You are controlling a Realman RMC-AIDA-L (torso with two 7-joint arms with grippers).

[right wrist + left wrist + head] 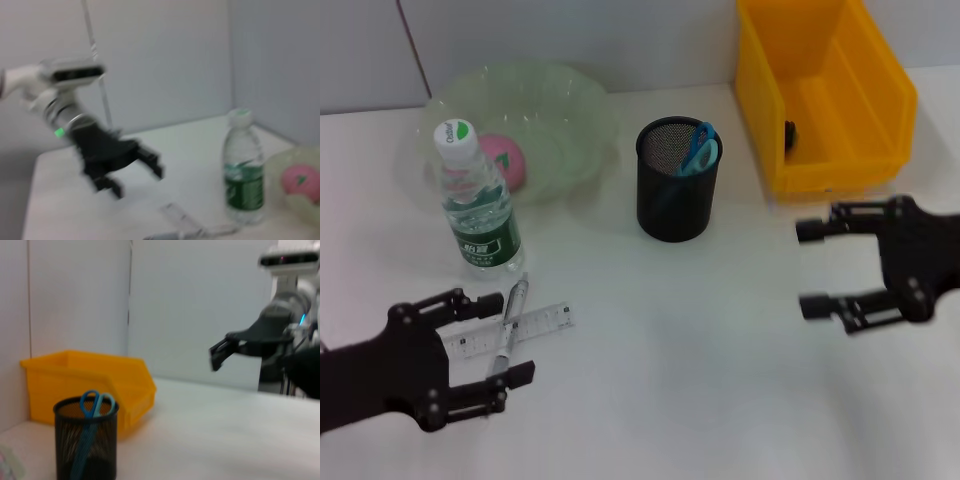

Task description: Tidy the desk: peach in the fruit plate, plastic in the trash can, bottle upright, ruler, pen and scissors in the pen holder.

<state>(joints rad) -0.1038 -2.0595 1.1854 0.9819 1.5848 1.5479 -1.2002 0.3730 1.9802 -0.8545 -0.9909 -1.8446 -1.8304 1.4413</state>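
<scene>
The pink peach [502,160] lies in the green fruit plate [570,110]. In front of it the bottle [475,205] stands upright. The pen [517,308] lies across the clear ruler [548,320]. My left gripper [507,338] hovers open over the pen's near end, and the right wrist view shows this gripper [131,169] raised above the ruler [174,214]. Blue scissors [700,150] stand in the black mesh pen holder [676,205]. My right gripper [810,268] is open in front of the yellow trash can [850,165]. A small dark item [789,135] lies inside; I cannot tell whether it is the plastic.
White walls close off the back of the white table. The left wrist view shows the pen holder [86,445], the yellow bin [75,375] and my right gripper [222,351] farther off. Bare tabletop lies between the two grippers.
</scene>
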